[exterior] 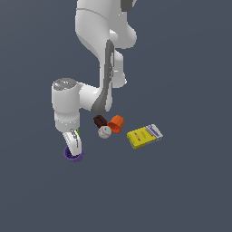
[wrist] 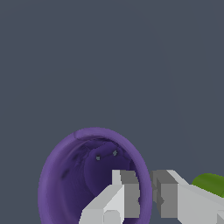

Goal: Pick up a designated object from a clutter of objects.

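Panda arm (exterior: 93,59), glossy white shell with dark grey joint seams, reaches down to the flat slate-grey floor (exterior: 190,190). Landmark for this entry: the purple cup (exterior: 73,155). It sits upright on the floor, a round thin-walled vessel with a flared rim, smooth matte purple, mouth open upward. In the wrist view the purple cup (wrist: 76,183) shows a deep hollow interior, darker at the base, with a few faint grey specks on the inner wall. The gripper (exterior: 73,144) is directly over the cup at rim level; in the wrist view the gripper (wrist: 146,197) has one blocky white-and-grey finger (wrist: 122,192) inside the cup's mouth and the other finger (wrist: 168,197) just outside the wall, so the two straddle the rim. Whether the pads press on the wall I cannot tell; the jaws stand narrowly apart with the wall between them. A green cup (wrist: 211,183), smooth and rounded, is just beside the purple cup on the outer finger's side, mostly cut off by the frame edge; in the exterior view only a green sliver (exterior: 78,131) shows behind the wrist. Further from the purple cup, toward the exterior view's right: a white baseball (exterior: 104,132), a dark brown block (exterior: 99,121) touching or nearly touching it, and an orange cup (exterior: 116,123) lying tipped, ribbed-looking. Well apart from the purple cup, beyond those, a flat yellow box (exterior: 144,136) with a pale printed end.
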Robot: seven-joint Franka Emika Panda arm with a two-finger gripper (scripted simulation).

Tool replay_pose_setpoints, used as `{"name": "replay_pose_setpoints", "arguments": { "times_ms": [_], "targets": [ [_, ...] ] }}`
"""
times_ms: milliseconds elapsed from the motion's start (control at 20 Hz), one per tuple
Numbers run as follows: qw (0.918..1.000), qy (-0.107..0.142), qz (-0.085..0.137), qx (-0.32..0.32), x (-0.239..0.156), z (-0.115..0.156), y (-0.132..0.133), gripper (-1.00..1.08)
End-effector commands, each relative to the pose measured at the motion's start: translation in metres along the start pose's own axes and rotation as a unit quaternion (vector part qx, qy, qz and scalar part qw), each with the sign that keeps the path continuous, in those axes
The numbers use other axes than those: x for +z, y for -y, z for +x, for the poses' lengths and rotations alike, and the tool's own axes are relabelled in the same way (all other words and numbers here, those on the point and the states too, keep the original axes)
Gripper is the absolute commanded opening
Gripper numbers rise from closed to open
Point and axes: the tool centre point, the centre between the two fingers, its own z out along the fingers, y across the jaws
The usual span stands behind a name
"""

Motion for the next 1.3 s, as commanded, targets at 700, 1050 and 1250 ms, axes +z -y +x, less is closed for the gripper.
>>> {"name": "replay_pose_setpoints", "arguments": {
  "times_ms": [700,1050,1250],
  "targets": [
    [1.0,-0.001,0.001,0.002,-0.123,-0.075,0.092,-1.0],
    [1.0,-0.003,0.0,0.002,-0.183,-0.111,0.137,-1.0],
    [1.0,-0.004,0.0,0.002,-0.219,-0.133,0.164,-1.0]
  ]
}}
